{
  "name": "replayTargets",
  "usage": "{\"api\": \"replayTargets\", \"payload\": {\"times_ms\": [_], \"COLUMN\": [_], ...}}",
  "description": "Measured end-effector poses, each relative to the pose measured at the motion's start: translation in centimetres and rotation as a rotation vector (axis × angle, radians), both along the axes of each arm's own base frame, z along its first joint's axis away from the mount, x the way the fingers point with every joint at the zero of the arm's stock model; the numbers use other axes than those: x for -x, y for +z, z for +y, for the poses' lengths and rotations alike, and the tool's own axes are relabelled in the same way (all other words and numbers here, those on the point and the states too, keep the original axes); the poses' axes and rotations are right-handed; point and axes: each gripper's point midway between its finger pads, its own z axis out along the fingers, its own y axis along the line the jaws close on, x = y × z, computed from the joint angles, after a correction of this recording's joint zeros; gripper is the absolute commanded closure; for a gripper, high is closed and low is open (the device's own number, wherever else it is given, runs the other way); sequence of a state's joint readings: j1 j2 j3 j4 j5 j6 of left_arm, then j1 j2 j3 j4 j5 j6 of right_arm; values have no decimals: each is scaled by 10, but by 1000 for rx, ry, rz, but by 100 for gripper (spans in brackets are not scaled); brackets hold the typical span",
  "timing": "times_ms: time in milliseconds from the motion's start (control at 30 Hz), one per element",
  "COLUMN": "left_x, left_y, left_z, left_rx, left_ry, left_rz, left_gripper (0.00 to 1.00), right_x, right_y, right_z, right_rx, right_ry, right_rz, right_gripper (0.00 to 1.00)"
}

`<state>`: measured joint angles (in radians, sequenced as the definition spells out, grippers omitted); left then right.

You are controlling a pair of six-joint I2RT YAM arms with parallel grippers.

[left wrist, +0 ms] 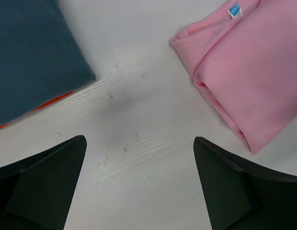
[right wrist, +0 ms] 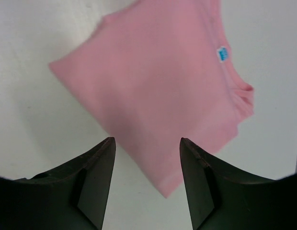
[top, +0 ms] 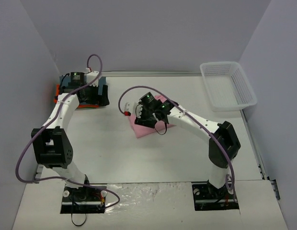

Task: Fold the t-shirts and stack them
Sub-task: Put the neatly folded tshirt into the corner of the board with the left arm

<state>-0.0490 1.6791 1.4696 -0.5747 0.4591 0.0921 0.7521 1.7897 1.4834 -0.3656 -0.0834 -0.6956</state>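
Lying folded at the middle of the table (top: 105, 153), the pink t-shirt (right wrist: 158, 81) is judged soft, light and limp; its folded edge is best pinched by the right gripper (right wrist: 147, 143), seen half open above it.

Pink t-shirt (right wrist: 158, 96) lies folded into a flat rectangle around the middle, blue neck tag (right wrist: 222, 54) showing. Off at its 10 o'clock, the slate blue-grey t-shirt (left wrist: 28, 52) sits folded on the orange t-shirt (left wrist: 55, 99), which only shows as an edge peeking out.
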Motion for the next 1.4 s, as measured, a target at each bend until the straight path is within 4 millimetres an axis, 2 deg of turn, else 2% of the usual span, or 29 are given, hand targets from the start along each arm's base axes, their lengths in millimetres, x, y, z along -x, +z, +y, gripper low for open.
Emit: {"api": "replayTargets", "payload": {"times_ms": [67, 167, 300, 433, 600, 800, 867, 933, 967, 1033, 1133, 1267, 1400], "left_x": [1, 10, 28, 38, 35, 45, 47, 46, 46, 45, 44, 49, 52], "left_y": [5, 10, 8, 7, 10, -1, -1, 3, 6, 11, 14, 10, 6], "left_z": [17, 31, 17, 2, -2, 0, 1, 2, 2, 3, 3, 0, -3], "left_rx": [46, 112, 199, 271, 328, 350, 349, 347, 346, 345, 347, 373, 443], "left_ry": [67, 127, 113, 89, 91, 111, 114, 113, 113, 111, 110, 118, 136], "left_rz": [-6, -5, 16, 46, 36, 50, 43, 26, 16, -4, -28, -22, 2], "left_gripper": [6, 6, 6, 6, 6, 6, 6, 6, 6, 6, 6, 6, 6], "right_x": [24, 35, 35, 39, 53, 65, 66, 62, 59, 55, 48, 40, 32], "right_y": [-12, -19, -29, -52, -83, -113, -121, -119, -120, -123, -124, -121, -110], "right_z": [12, 18, 18, 22, 41, 67, 72, 79, 81, 81, 80, 80, 83], "right_rx": [32, 53, 83, 132, 184, 224, 235, 225, 225, 234, 247, 260, 264], "right_ry": [50, 67, 62, 71, 120, 171, 177, 173, 168, 151, 124, 104, 88], "right_rz": [32, 43, 46, 73, 111, 138, 145, 133, 125, 111, 85, 56, 28], "right_gripper": [48, 48, 48, 49, 49, 50, 55, 63, 85, 100, 100, 100, 100]}}
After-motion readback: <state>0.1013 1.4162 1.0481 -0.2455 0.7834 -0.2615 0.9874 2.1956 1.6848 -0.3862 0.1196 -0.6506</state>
